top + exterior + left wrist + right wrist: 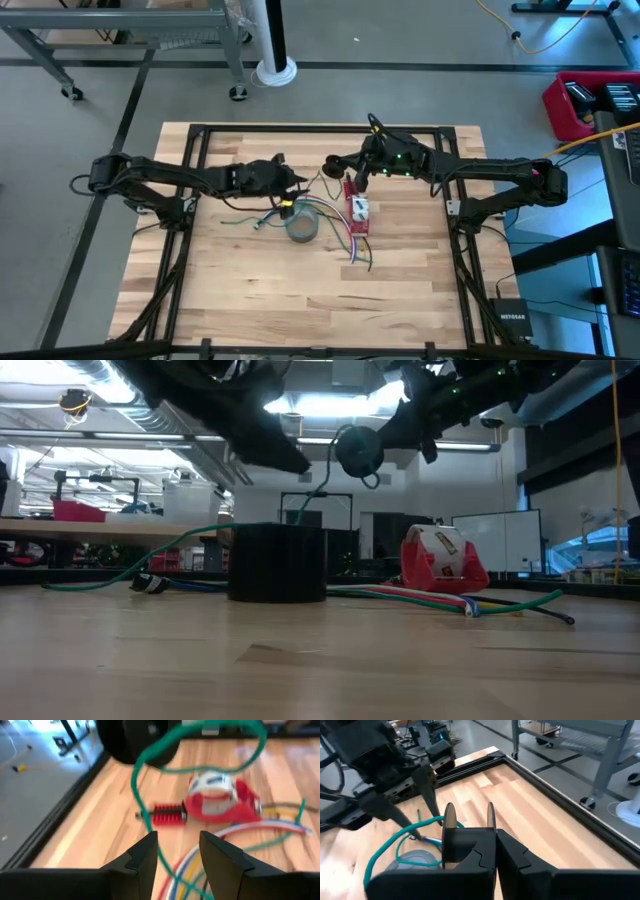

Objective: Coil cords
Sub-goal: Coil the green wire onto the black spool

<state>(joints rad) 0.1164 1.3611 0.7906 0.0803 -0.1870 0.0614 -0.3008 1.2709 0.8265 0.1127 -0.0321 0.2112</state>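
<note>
Both grippers are up above mid-table, facing each other. Right gripper [336, 166] looks clamped on a small dark spool [358, 450], probably so the green cord [322, 478] winds onto it. Left gripper [293, 186] has a narrow gap with nothing in it, the cord just beyond its fingertips. Cord's tail lies beside the grey tape roll [302, 226].

Tabletop [250, 290]: pale planked wood, smooth matt finish. Tape dispenser [357, 212]: red, seemingly glossy plastic. Green cord [150, 795]: smooth rubbery sheath.

a lab: exposed ceiling ducts [120, 380], wheeled metal racks [130, 40], whiteboard [490, 540]
</note>
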